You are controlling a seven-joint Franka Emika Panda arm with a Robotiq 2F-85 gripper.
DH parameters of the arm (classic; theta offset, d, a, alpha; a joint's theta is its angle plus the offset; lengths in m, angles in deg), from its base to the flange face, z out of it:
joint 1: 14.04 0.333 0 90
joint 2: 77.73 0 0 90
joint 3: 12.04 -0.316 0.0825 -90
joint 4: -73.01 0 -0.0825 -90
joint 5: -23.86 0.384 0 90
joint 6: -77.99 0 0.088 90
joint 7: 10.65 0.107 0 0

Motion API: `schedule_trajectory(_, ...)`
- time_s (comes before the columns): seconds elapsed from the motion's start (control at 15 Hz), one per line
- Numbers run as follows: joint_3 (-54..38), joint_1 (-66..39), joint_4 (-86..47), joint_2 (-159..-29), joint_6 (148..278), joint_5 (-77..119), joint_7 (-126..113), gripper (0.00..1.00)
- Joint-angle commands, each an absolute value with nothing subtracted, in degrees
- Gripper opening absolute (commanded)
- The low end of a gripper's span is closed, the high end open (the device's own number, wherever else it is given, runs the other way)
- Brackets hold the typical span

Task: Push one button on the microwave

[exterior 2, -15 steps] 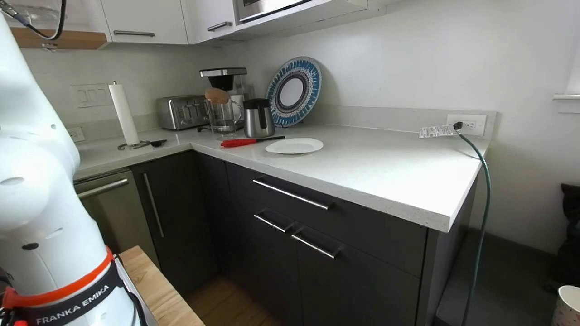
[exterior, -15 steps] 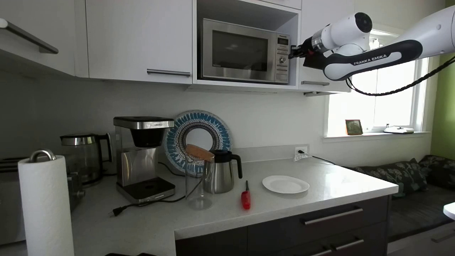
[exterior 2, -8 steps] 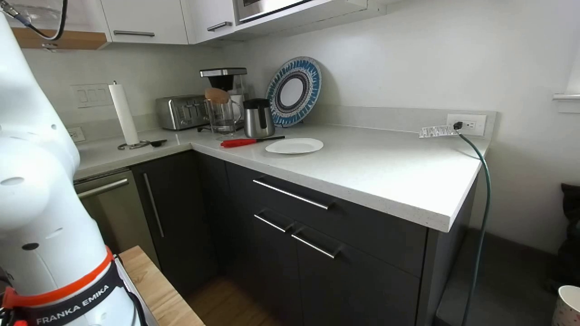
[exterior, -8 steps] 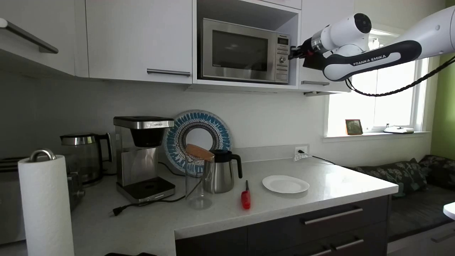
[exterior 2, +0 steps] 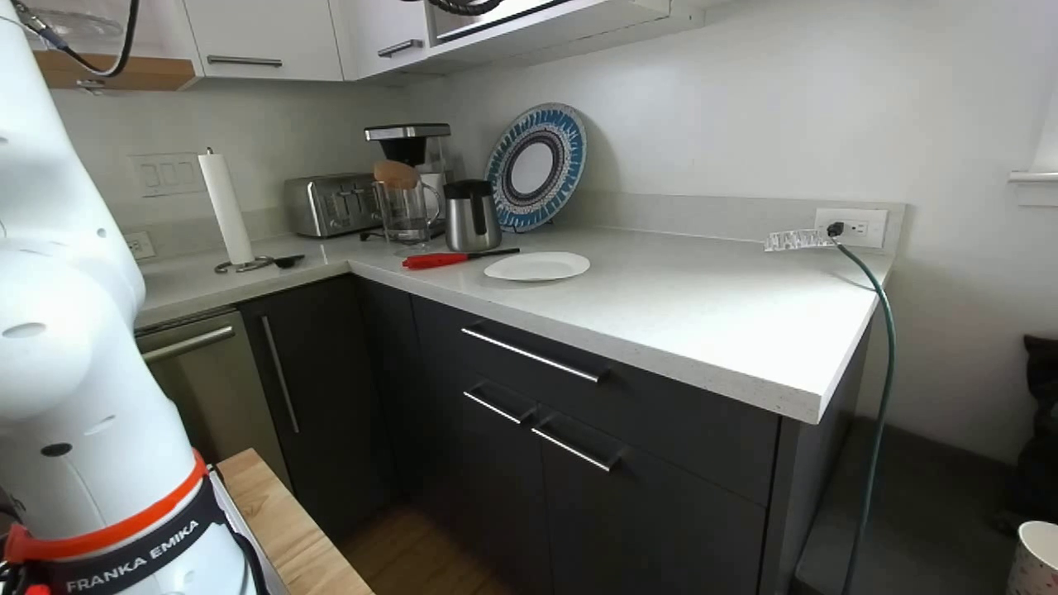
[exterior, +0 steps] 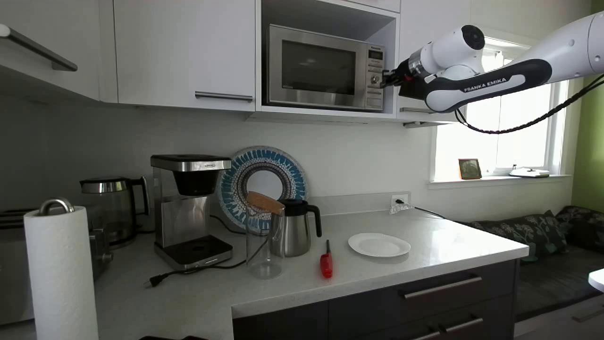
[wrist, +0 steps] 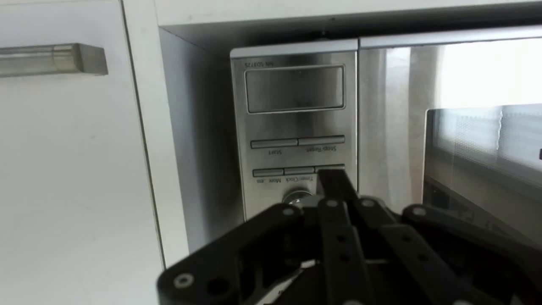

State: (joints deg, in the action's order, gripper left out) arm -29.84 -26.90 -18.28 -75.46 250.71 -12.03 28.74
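Note:
The silver microwave (exterior: 318, 66) sits in an open cabinet shelf, with its control panel on its right side. In the wrist view, which stands upside down, the panel (wrist: 296, 125) shows a Start button (wrist: 274, 144) and a Stop/Reset button (wrist: 321, 140). A row of smaller buttons (wrist: 299, 170) and a round knob (wrist: 297, 195) also show. My gripper (wrist: 336, 180) is shut and empty. Its tip covers part of the button beside Timer/Clock; I cannot tell whether it touches. In an exterior view the gripper (exterior: 384, 79) overlaps the panel's right edge at about knob height.
The shelf's side wall (exterior: 391, 61) and a cabinet handle (wrist: 78, 59) are close to the gripper. On the counter below stand a coffee maker (exterior: 191, 163), a steel carafe (exterior: 295, 236), a white plate (exterior: 379, 245) and a red lighter (exterior: 326, 265).
The arm has shifted left and slightly down in an exterior view, bringing the gripper closer to the microwave panel. A black cable has come into the top of an exterior view.

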Motion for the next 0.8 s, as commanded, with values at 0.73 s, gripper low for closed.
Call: schedule_trajectory(0.73, -30.38, -25.44, -8.21, -82.84, 246.71, -15.45, 30.50, 0.00)
